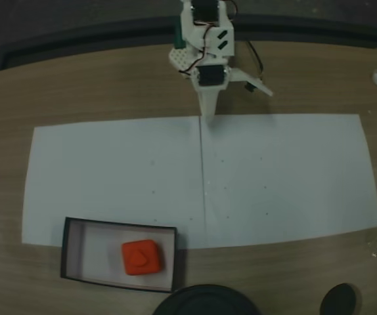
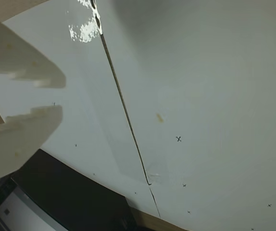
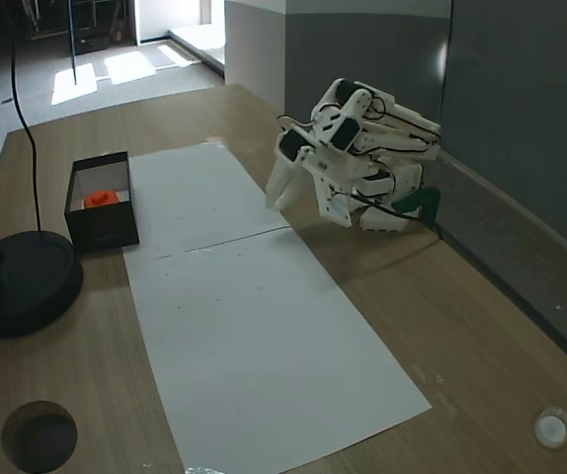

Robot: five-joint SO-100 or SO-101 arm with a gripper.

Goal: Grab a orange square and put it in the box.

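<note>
orange square (image 1: 140,256) sat inside box (image 1: 70,252); gripper (image 2: 56,98) empty, jaws slightly apart (arm folded back). little risk beyond bumping the box.

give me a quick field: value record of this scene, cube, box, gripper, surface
orange square: inside the box, right of centre in a fixed view
box: on the table's near edge, overlapping the white paper's corner
gripper: empty, folded back near the arm base, far from the box
jaws: slightly apart in the wrist view
task state: cube already in box
</note>
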